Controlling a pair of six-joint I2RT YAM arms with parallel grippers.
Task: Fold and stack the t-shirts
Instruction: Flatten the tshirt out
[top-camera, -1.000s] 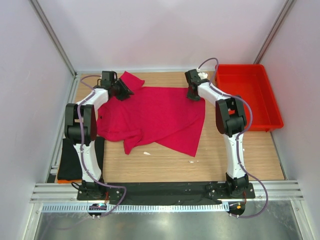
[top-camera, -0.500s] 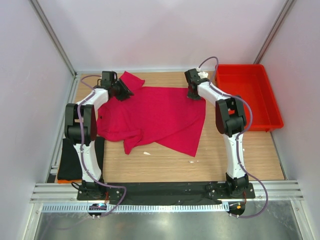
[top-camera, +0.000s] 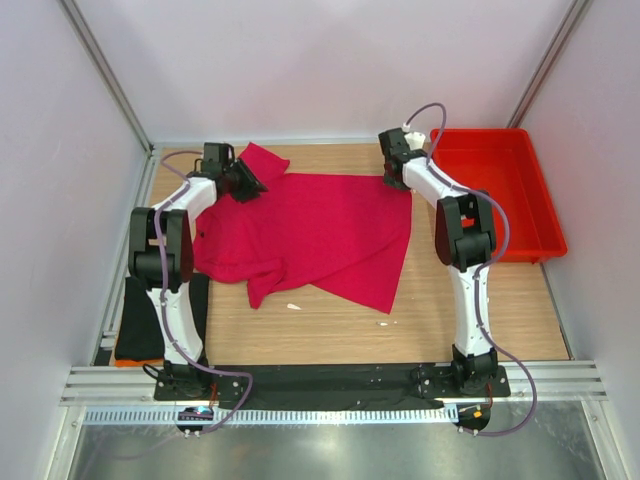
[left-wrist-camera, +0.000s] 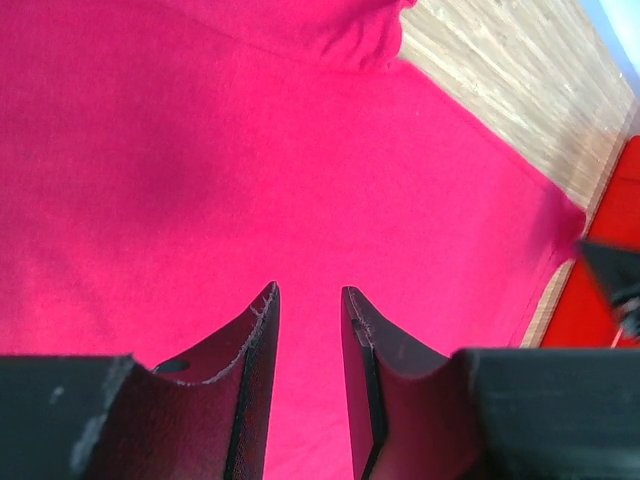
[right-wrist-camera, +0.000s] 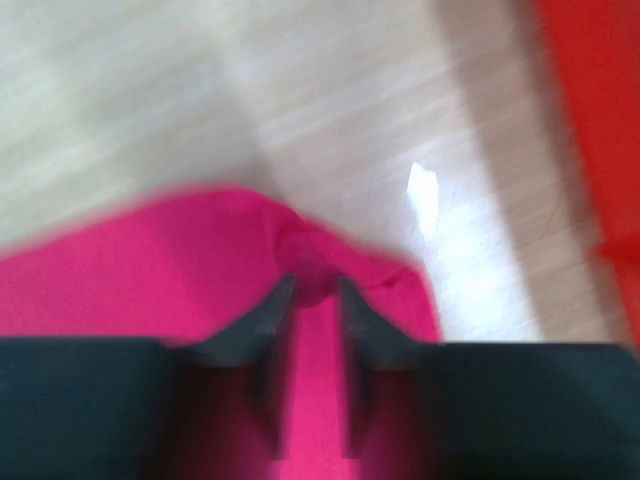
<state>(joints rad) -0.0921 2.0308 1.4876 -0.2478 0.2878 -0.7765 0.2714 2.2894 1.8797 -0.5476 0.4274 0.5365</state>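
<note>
the task is judged to be at an early stage: the crimson t-shirt is not folded or stacked yet. the crimson t-shirt (top-camera: 320, 230) is spread over the desk (top-camera: 330, 335) beside the red tray (top-camera: 492, 190). its edge nearest the tray lies flat. its side farthest from the tray is bunched, with one sleeve turned out toward the back wall and another rumpled toward the arm bases. the black t-shirt (top-camera: 135, 320) lies folded in a neat rectangle on the opposite side of the desk from the tray, at the desk's edge beside the left arm's base, and it is untouched by either arm.

the right hand (top-camera: 393, 172) is held at the shirt's back corner, the corner closest to the tray. in the blurred right wrist view a small hump of crimson cloth appears nipped between the nearly closed jaws of the right hand (right-wrist-camera: 312, 285). the left hand (top-camera: 248, 180) is held over the shirt's shoulder on the side away from the tray. in its wrist view the left hand (left-wrist-camera: 308, 292) is seen with the jaws a narrow gap apart, and no cloth is seen caught between them.

what is left is taken to be the flattening and folding of the crimson shirt and the stacking of the two.

no brand, label or print can be read on either shirt, on the tray or on the arms.
</note>
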